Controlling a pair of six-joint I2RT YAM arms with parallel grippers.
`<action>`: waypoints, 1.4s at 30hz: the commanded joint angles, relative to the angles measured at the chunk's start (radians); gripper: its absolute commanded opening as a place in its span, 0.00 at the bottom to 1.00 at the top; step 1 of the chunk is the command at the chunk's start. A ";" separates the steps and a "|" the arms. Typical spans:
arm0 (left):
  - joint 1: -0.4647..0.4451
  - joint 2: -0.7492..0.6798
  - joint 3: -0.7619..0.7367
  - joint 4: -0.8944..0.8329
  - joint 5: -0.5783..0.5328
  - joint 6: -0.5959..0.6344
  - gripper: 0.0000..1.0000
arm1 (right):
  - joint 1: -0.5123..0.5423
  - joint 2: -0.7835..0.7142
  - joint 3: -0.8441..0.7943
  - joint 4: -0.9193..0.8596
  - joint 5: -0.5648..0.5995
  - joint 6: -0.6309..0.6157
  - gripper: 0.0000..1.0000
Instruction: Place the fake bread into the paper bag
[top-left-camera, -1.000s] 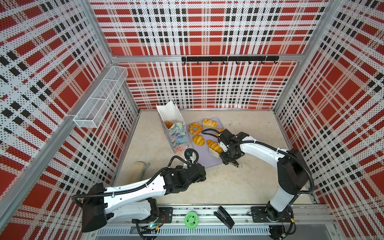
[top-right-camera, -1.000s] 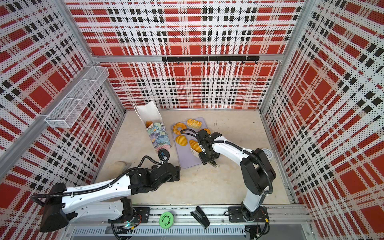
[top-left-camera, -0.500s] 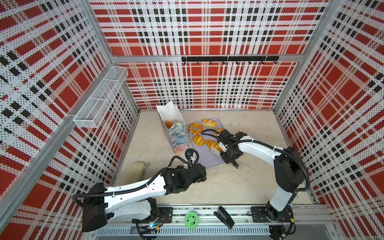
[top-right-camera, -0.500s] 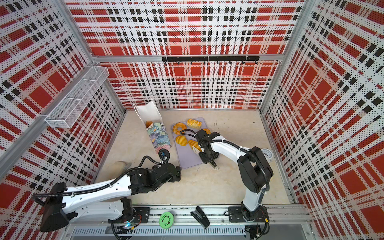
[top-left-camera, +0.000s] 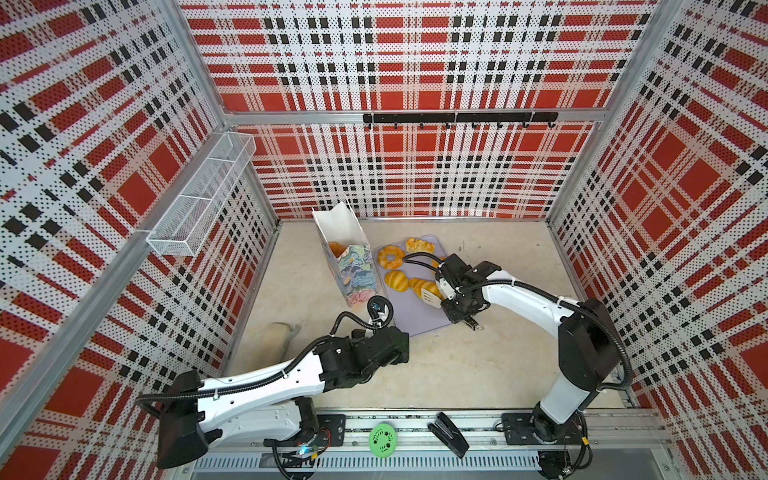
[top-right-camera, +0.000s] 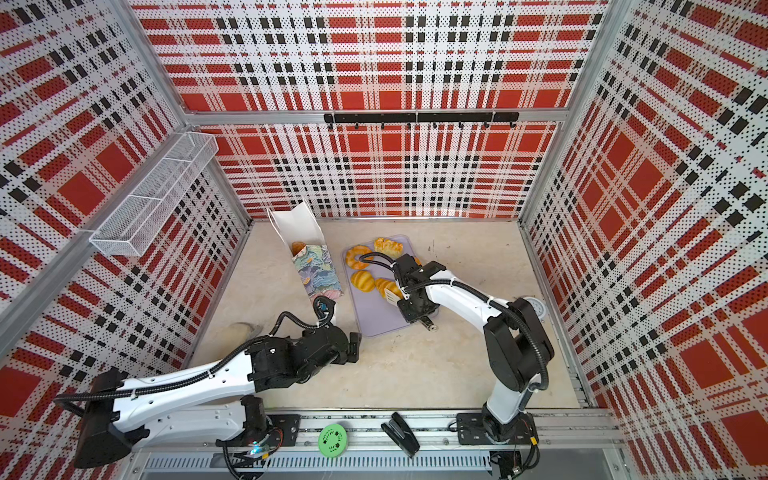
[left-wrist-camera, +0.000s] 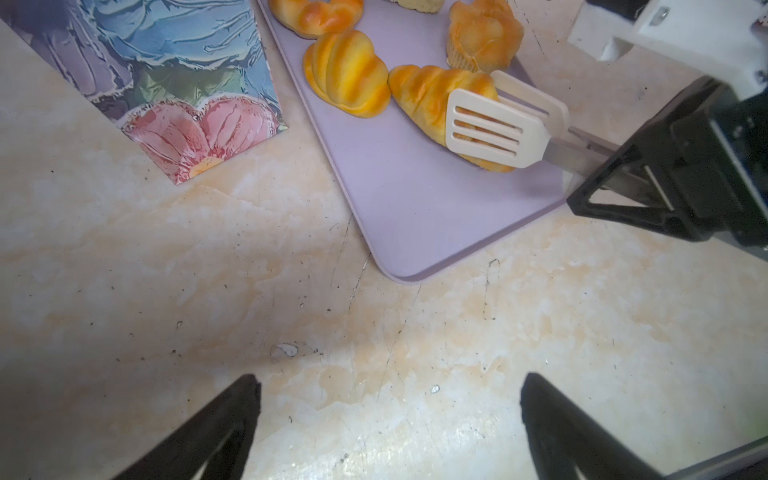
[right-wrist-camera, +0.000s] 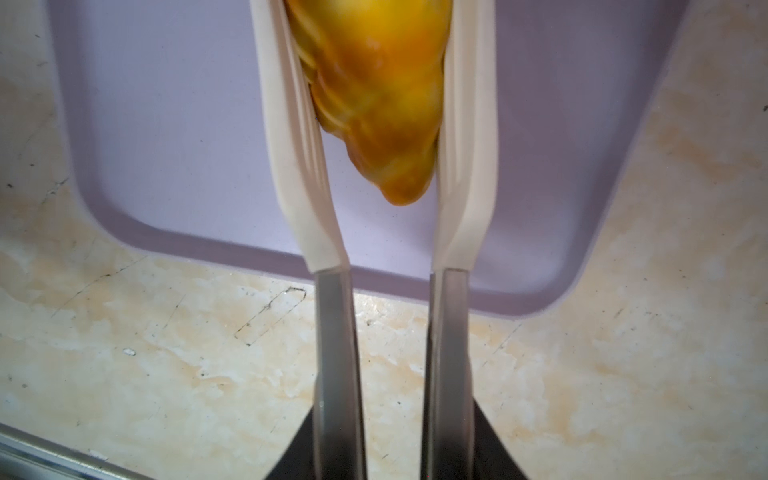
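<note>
On the lilac tray, toward its edge nearest the right arm, a golden croissant was pinched between the cream slotted blades of the tongs, whose handles were squeezed in the right gripper. Its long axis was laid roughly along the blades, with the tapered end pointed back toward the gripper. Whether it was clear of the tray could not be told. The paper bag was stood just beside the tray's opposite long edge, mouth upward, with one pastry visible inside. By this layout, the croissant would have to be carried across the tray and raised above that mouth. The left gripper was held spread wide and empty off the tray's near corner — nearer the bag's foot, but idle.
</note>
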 joint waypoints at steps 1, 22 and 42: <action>0.001 -0.031 0.023 -0.022 -0.036 0.026 0.99 | -0.014 -0.064 -0.009 0.036 -0.018 0.010 0.32; 0.096 -0.106 0.090 -0.031 0.068 0.225 0.99 | -0.031 -0.223 -0.037 0.097 -0.121 0.002 0.33; 0.250 -0.155 0.208 -0.100 0.181 0.384 0.99 | -0.032 -0.290 0.047 0.128 -0.220 0.028 0.34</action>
